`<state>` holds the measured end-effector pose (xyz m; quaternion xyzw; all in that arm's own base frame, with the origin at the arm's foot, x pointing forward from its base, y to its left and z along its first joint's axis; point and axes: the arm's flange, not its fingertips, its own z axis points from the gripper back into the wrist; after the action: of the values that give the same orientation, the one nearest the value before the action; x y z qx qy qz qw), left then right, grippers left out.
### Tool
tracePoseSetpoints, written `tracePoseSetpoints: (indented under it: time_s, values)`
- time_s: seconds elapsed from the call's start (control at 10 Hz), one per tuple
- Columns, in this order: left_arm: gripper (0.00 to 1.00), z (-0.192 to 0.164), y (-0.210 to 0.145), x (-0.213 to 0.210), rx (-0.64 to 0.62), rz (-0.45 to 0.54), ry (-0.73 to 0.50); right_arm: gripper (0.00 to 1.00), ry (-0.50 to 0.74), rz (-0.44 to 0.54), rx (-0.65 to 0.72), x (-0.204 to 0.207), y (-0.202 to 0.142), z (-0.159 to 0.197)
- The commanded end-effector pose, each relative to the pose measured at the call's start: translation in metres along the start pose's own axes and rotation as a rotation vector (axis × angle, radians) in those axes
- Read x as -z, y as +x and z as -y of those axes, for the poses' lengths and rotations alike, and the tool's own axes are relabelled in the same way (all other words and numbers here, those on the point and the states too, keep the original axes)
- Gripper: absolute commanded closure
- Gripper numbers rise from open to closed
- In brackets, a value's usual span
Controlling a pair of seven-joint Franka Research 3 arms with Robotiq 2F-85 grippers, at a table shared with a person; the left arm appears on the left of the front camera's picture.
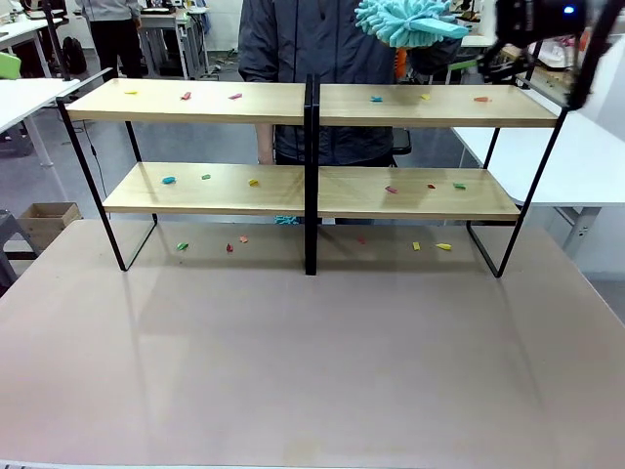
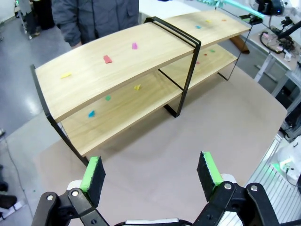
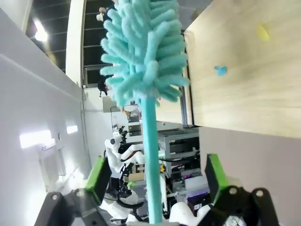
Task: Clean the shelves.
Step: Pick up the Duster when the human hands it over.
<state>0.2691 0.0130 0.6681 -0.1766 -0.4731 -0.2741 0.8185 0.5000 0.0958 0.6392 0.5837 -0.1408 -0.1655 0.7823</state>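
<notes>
The shelves (image 1: pixel 195 101) stand across the far half of the tabletop, four light wooden boards on a black frame, with small coloured scraps scattered on them. A fluffy turquoise duster (image 1: pixel 408 21) hovers above the upper right board. Its thin handle (image 3: pixel 150 155) rises between the wide-apart fingers of my right gripper (image 3: pixel 156 165), and neither pad touches it. That gripper (image 1: pixel 518 34) hangs at the top right, beyond the rack's end. My left gripper (image 2: pixel 150 162) is open over the table, facing the shelves (image 2: pixel 141 61) from their left end, with nothing between its fingers.
A person in a dark jacket (image 1: pixel 293 39) stands right behind the rack. More scraps (image 1: pixel 229 246) lie on the beige tabletop (image 1: pixel 312 371) under the lower boards. White tables (image 1: pixel 576 156) flank both sides, and a cardboard box (image 1: pixel 44 220) sits on the floor at left.
</notes>
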Motion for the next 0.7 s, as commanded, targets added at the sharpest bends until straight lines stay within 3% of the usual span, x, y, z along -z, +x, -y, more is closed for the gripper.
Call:
tracePoseSetpoints:
  time_s: [0.0,0.3,0.4,0.5,0.6]
  values:
    - [0.00,0.0010,0.0003,-0.0009,0.000,-0.007,0.003,0.00,0.017,0.002,0.026,0.0045,0.0028,-0.0152]
    - [0.00,0.0010,0.0003,-0.0009,0.000,-0.007,0.003,0.00,0.018,0.005,0.028,0.0045,0.0038,-0.0105]
    - [0.00,0.0010,0.0003,-0.0009,0.000,-0.007,0.003,0.53,0.012,0.002,0.000,0.0041,0.0023,-0.0094]
    - [0.00,0.0010,0.0003,-0.0009,0.000,-0.007,0.003,0.56,0.019,-0.008,-0.003,0.0037,0.0022,-0.0097]
    - [0.00,0.0010,0.0003,-0.0009,0.000,-0.007,0.003,1.00,0.024,-0.008,0.000,0.0032,0.0019,-0.0096]
